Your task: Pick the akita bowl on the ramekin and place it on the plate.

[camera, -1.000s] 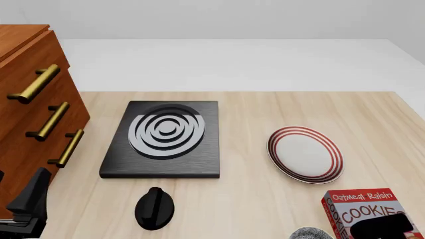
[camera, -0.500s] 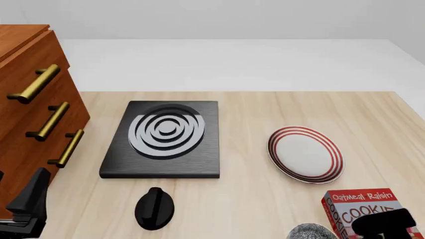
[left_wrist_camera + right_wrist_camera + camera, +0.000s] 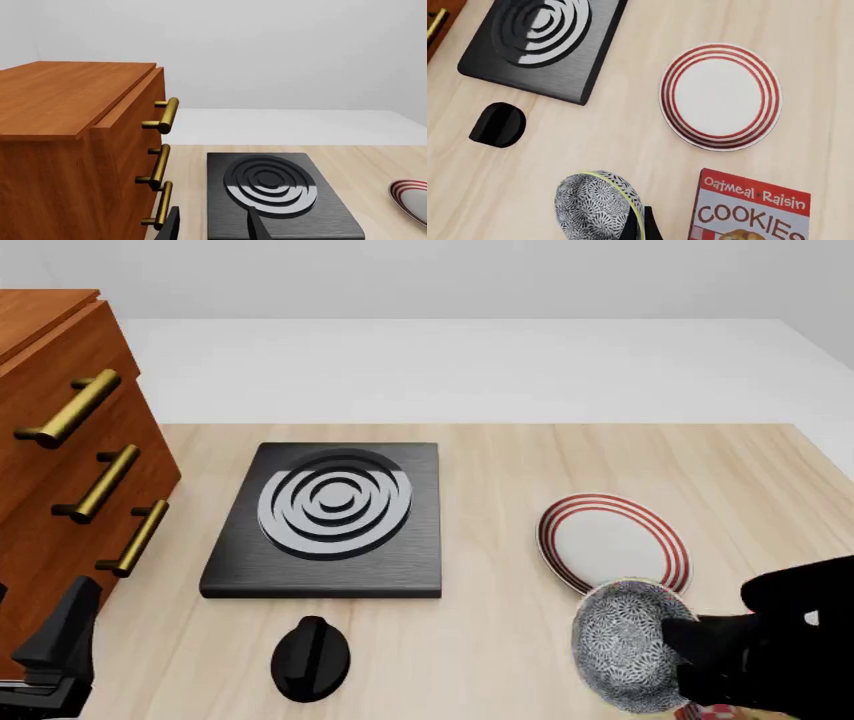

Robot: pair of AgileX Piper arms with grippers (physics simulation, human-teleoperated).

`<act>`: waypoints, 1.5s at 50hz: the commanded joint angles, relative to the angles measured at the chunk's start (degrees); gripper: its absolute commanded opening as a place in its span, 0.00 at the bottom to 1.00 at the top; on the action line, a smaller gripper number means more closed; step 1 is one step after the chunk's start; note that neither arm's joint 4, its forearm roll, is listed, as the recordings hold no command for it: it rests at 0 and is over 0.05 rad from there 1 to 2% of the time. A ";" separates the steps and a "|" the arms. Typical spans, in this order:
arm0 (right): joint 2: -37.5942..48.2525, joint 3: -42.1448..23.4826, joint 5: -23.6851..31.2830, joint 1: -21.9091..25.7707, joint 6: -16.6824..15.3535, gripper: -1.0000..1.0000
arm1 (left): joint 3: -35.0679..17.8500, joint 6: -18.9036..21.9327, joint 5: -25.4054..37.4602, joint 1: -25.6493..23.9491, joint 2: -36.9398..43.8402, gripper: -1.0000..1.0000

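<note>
The akita bowl [image 3: 625,645], grey-and-white speckled, hangs tilted on its side above the table, just in front of the plate [image 3: 614,545]. My right gripper [image 3: 683,648] is shut on the bowl's rim from the right. In the right wrist view the bowl [image 3: 594,205] is pinched at its pale rim by the gripper [image 3: 639,227], and the red-striped plate [image 3: 720,95] lies bare beyond it. The ramekin is out of view. My left gripper [image 3: 60,635] rests low at the left by the cabinet, open and holding nothing [image 3: 213,230].
A black burner [image 3: 327,520] with white rings sits mid-table, with a black knob [image 3: 310,658] in front of it. A wooden cabinet [image 3: 60,460] with brass handles stands at the left. A cookie box [image 3: 750,210] lies beside the bowl, below the right arm.
My right gripper has lifted the bowl from the bottom edge up and forward towards the plate, and now covers most of the cookie box. The left arm has not moved.
</note>
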 commanded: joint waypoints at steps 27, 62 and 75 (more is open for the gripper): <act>28.89 -15.96 -24.18 -9.50 3.11 0.00 | 0.45 -0.07 -0.34 0.21 0.05 1.00; 56.38 -18.37 -38.64 -23.87 13.52 0.00 | 0.18 -0.44 -0.16 0.23 0.05 1.00; 61.15 -15.94 -43.58 -23.93 15.58 0.00 | 0.11 -0.39 -0.12 0.25 0.09 1.00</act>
